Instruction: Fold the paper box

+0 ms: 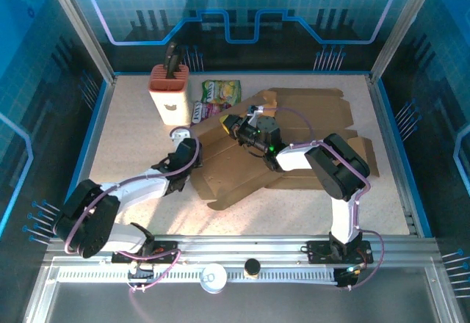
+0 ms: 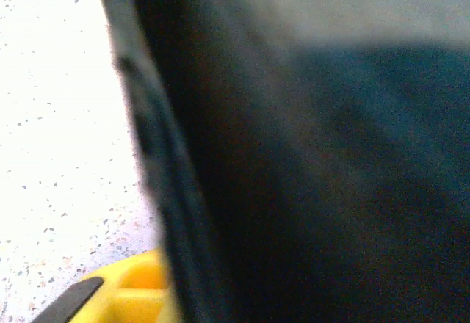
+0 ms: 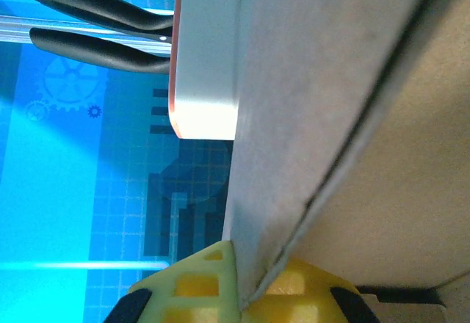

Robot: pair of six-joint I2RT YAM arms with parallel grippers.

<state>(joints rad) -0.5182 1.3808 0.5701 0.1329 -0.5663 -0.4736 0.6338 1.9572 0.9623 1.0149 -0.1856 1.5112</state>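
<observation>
Right gripper (image 1: 230, 125) is clamping the paper box (image 1: 308, 106) flap at centre frame; left gripper (image 1: 184, 147) is sitting at the box's left edge, part open.

You see a flat brown cardboard box (image 1: 316, 110) on a beige tabletop speckled with dark flecks (image 1: 132, 139). The white knife block (image 1: 167, 99) has a salmon top and black handles. The blurred snack packet (image 1: 220, 92) looks green and yellow. The right gripper (image 3: 239, 301) is yellow with black pads.
</observation>
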